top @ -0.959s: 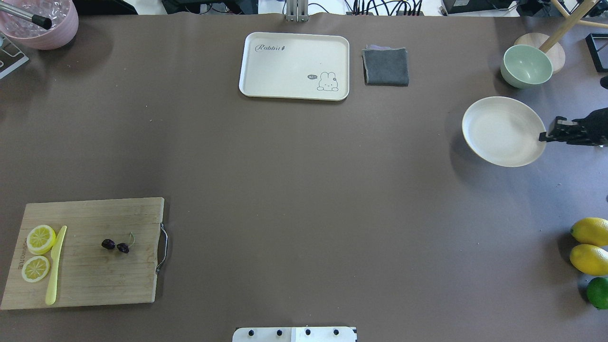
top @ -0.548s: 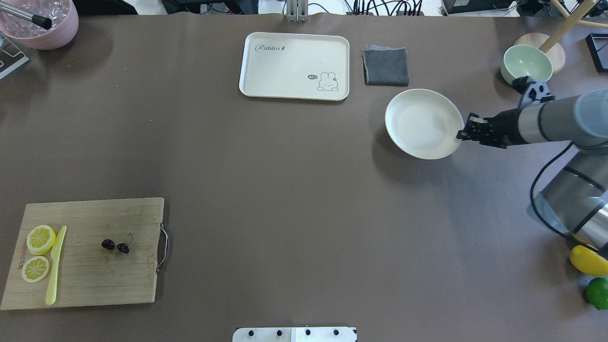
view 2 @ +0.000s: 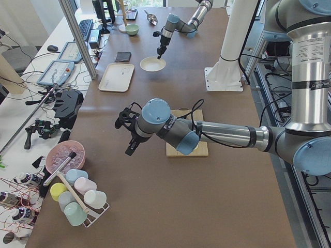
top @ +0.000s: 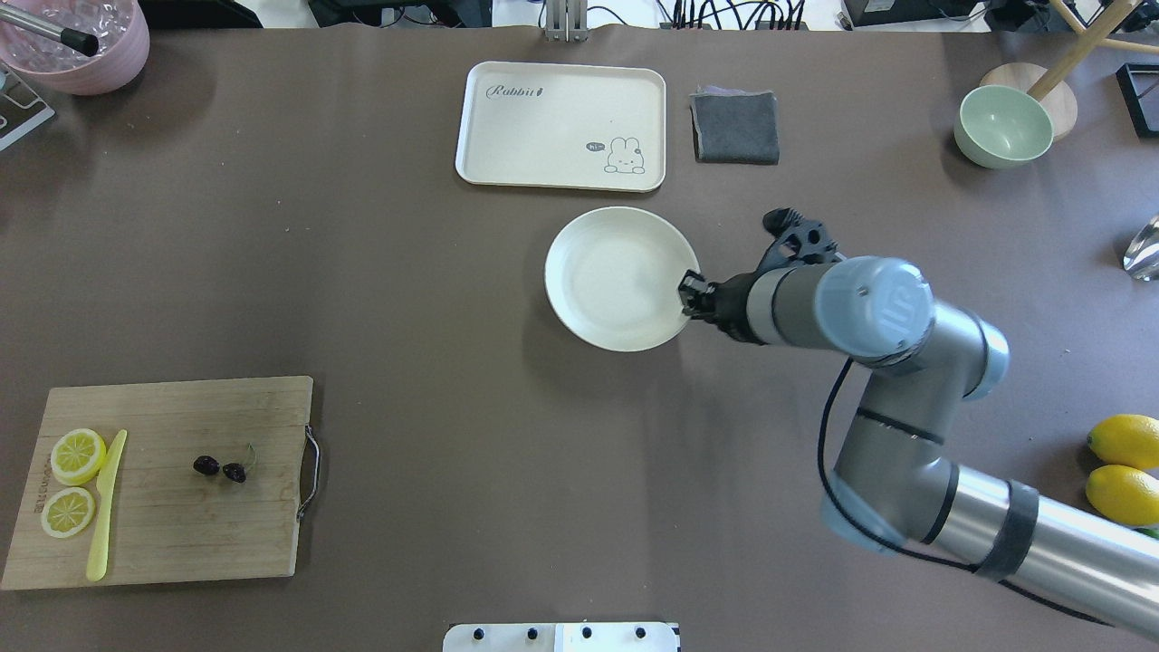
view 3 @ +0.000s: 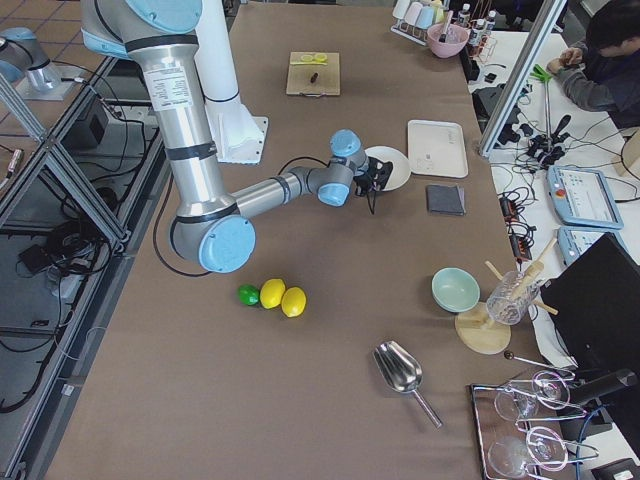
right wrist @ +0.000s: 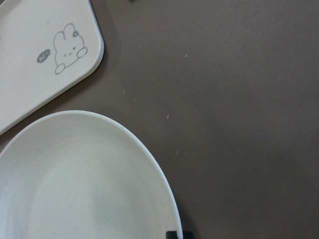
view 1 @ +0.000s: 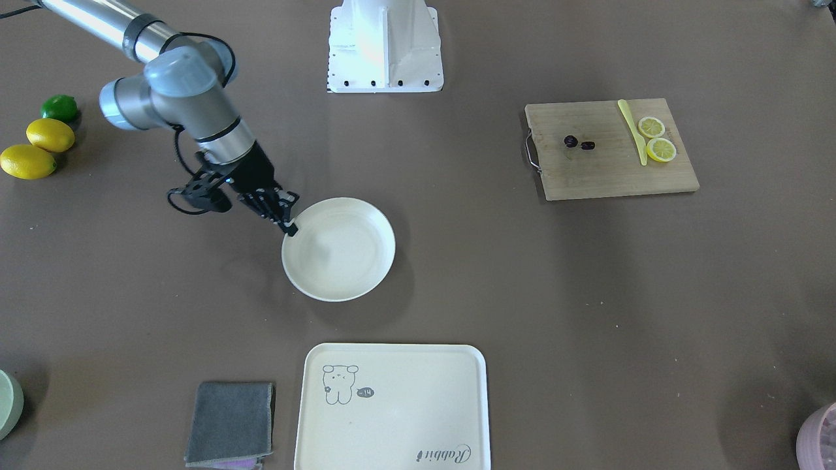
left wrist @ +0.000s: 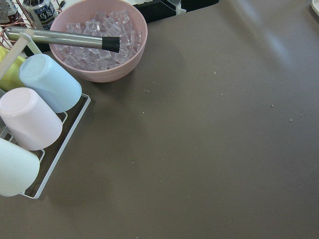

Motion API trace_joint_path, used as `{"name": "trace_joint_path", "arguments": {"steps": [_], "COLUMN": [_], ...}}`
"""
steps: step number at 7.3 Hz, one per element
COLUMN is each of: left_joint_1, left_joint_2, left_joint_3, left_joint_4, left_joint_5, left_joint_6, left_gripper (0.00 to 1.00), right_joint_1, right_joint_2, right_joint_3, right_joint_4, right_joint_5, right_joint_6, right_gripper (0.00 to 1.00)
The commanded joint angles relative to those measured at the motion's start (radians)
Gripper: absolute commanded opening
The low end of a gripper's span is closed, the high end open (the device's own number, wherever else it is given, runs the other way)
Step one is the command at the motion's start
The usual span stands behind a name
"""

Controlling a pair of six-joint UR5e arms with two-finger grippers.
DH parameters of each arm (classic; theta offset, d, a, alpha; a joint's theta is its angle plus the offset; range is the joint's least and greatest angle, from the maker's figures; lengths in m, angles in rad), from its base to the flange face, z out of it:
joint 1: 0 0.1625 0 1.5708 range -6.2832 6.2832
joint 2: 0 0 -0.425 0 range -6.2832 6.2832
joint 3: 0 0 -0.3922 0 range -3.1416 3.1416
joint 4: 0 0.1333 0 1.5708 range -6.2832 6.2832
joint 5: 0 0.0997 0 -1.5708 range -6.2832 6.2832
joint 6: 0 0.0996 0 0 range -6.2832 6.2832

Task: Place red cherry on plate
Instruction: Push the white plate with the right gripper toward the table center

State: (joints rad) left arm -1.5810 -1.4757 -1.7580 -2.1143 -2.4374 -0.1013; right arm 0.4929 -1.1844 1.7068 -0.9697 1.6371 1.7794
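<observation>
Red cherry (top: 222, 468) lies on a wooden cutting board (top: 181, 543) at the desk's (top: 435, 362) left near corner in the overhead view. It sits btw a yellow knife (top: 106, 507) w/ two lemon slices (top: 78, 455) on its left & the board's metal handle (top: 313, 471) on its right. Nothing touches it. Over that end of the desk hangs the left hand (view 2: 128, 151), fingers pointing down. Only the side view shows it, so can't tell how far open it is. Its wrist cam looks on a pink bowl (left wrist: 127, 59) of ice cubes & pastel cups (left wrist: 50, 82) in a wire rack.

Mid-desk: cream tray (top: 561, 127) w/ rabbit drawing at the far edge, plate (top: 607, 281) just nearer than it, apart. The right hand (top: 690, 288) is closed on the plate's right rim, fingers pinching the edge; its arm comes in from near right. Plate & cherry are well apart. Right of the tray: folded grey cloth (top: 735, 127), then pale green bowl (top: 1003, 125) at far right, two lemons (top: 1125, 441) at the near right edge.

Room: benches w/ cables & controllers beside the desk, a person (view 3: 605, 50) seated at one.
</observation>
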Motion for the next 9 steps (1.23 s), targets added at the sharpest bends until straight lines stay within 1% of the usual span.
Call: {"name": "trace_joint_path", "arguments": {"steps": [1, 2, 3, 4, 5, 6, 7, 8, 9], "left_joint_1": [0.001, 0.001, 0.001, 0.001, -0.001, 0.001, 0.022, 0.067, 0.158], "left_joint_2": [0.0, 0.0, 0.002, 0.002, 0.002, -0.002, 0.0, 0.014, 0.035], "left_joint_3": [-0.001, -0.001, -0.001, -0.001, -0.003, -0.014, -0.043, -0.063, -0.133], "left_joint_4": [0.001, 0.001, 0.001, 0.001, 0.004, -0.006, -0.031, -0.079, -0.113], "left_joint_5": [-0.002, -0.002, -0.002, -0.003, -0.003, -0.014, -0.064, -0.101, -0.092], "left_joint_6": [0.0, 0.0, 0.0, 0.0, -0.002, -0.111, -0.25, -0.39, -0.567], "left_gripper": [0.98, 0.98, 0.98, 0.98, 0.98, 0.98, 0.98, 0.98, 0.98], "right_joint_1": [-0.175, -0.192, -0.194, -0.191, -0.174, -0.118, -0.027, 0.078, 0.199], "right_joint_2": [0.107, 0.12, 0.12, 0.114, 0.115, 0.117, 0.106, 0.07, 0.022], "right_joint_3": [0.016, 0.01, 0.01, 0.01, 0.022, 0.063, 0.107, 0.147, 0.174], "right_joint_4": [-0.156, -0.182, -0.184, -0.185, -0.193, -0.251, -0.314, -0.352, -0.369], "right_joint_5": [-0.191, -0.218, -0.232, -0.252, -0.249, -0.2, -0.075, 0.038, 0.166], "right_joint_6": [0.069, 0.068, 0.058, 0.014, -0.061, -0.114, -0.205, -0.295, -0.437], "right_gripper": [0.0, 0.0, 0.32, 0.99, 1.0, 1.0, 1.0, 1.0, 1.0]}}
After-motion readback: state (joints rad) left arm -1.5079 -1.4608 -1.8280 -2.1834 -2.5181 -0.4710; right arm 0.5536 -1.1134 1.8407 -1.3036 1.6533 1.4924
